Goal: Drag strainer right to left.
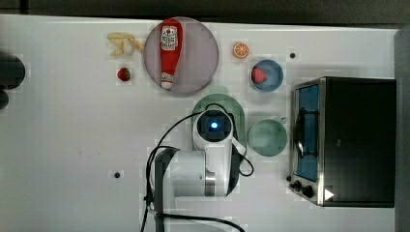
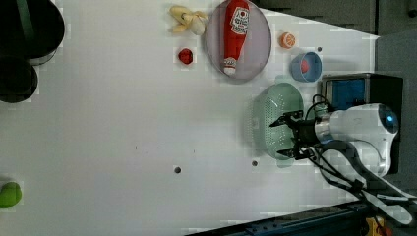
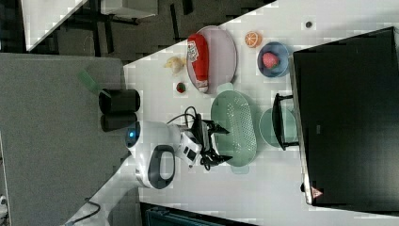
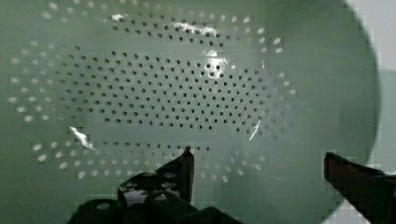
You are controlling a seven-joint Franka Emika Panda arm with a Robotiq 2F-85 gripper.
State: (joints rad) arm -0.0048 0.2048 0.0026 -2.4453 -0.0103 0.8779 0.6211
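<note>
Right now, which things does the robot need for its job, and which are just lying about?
Needed: strainer; gripper, open above it.

Lying about: ketchup bottle on the plate, green cup, blue bowl, strawberry, orange slice, toaster oven.

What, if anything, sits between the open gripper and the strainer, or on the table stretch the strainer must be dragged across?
Nothing visible. The gripper hangs open directly over the strainer, with no object between them. Toward the top view's left, the table beside the strainer is bare; the plate and strawberry lie off that line.
</note>
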